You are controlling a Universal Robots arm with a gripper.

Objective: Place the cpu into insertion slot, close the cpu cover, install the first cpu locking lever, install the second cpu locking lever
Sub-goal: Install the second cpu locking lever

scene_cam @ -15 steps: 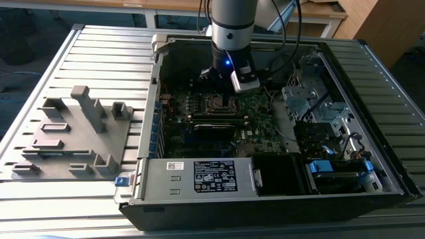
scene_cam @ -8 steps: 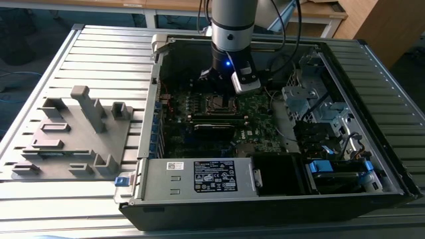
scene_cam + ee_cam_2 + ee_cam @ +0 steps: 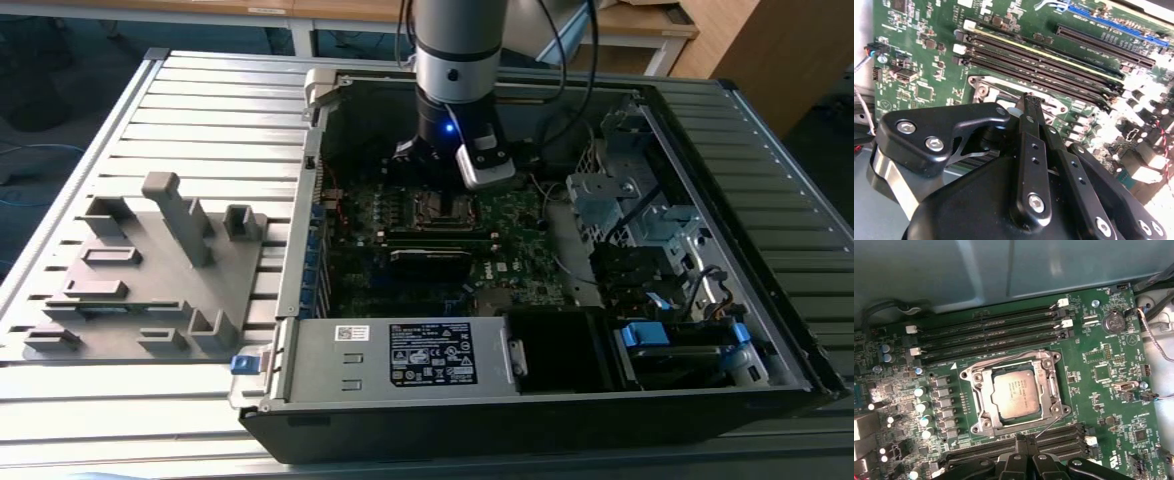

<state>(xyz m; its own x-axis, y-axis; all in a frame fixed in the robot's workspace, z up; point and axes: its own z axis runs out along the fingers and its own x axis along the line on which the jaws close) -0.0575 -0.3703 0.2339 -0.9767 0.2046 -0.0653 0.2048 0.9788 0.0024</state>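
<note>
Item: my end effector (image 3: 1030,107), fingers pressed together, grasping nothing, hovering just beside the insertion slot (image 3: 1015,395). The cpu (image 3: 1014,393) lies seated in that slot, the cpu cover (image 3: 985,407) closed flat around it.

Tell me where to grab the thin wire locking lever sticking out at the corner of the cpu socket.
Probably near the free end of the locking lever, where it angles away from the cpu cover toward the memory slots. The rest seems to hug the cover, leaving little room. Bring the gripper down from above, closing across the thin wire.
</note>
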